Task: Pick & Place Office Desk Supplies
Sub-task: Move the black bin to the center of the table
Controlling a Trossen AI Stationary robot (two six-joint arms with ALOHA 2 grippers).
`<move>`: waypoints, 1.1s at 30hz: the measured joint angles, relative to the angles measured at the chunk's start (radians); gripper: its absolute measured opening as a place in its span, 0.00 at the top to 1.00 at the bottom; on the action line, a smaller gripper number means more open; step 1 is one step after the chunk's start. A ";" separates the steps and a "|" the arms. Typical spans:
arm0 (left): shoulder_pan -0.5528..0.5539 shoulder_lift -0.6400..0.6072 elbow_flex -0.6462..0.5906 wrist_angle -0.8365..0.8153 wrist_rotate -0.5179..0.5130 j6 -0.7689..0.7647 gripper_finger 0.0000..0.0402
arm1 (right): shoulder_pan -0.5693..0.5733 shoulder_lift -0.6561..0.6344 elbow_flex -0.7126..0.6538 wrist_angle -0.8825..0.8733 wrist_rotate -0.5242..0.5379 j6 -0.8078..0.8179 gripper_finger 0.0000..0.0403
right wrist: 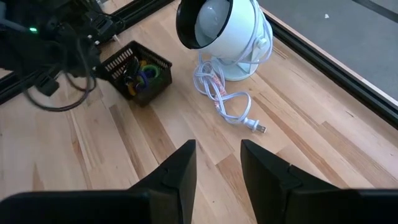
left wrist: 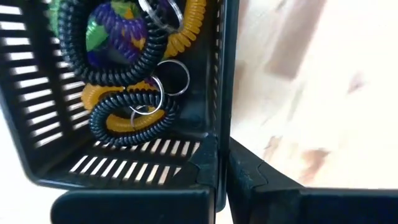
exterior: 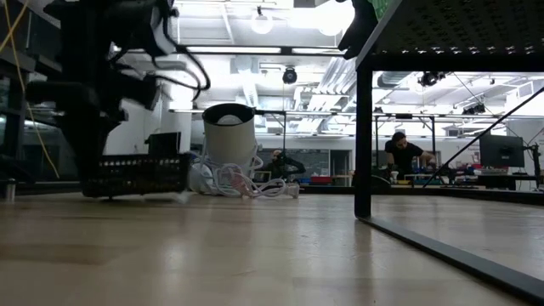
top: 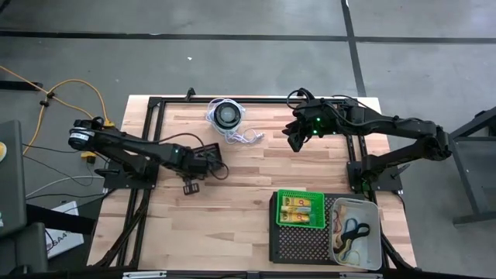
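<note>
The left claw (left wrist: 221, 180) is clamped on the thin wall of a small black slotted basket (left wrist: 124, 168) on the table (top: 232, 225), holding light, springy coil keychains (left wrist: 130, 118) with metal rings; the right claw (right wrist: 217, 168) hovers open.

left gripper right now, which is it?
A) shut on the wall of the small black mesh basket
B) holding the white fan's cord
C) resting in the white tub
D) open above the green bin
A: the left gripper is shut on a wall of the small black mesh basket, which holds coiled key rings; the right wrist view shows the same basket beside that arm.
</note>
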 joint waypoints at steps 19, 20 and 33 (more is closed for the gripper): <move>-0.061 0.279 0.356 -0.014 0.032 0.169 1.00 | 0.000 0.000 0.000 0.008 0.000 0.000 0.72; -0.061 0.305 0.384 -0.022 0.032 0.181 1.00 | 0.000 0.000 0.000 0.008 0.000 0.000 0.72; -0.117 0.465 0.540 -0.044 0.032 0.182 1.00 | 0.000 0.000 0.000 0.016 0.000 0.000 0.72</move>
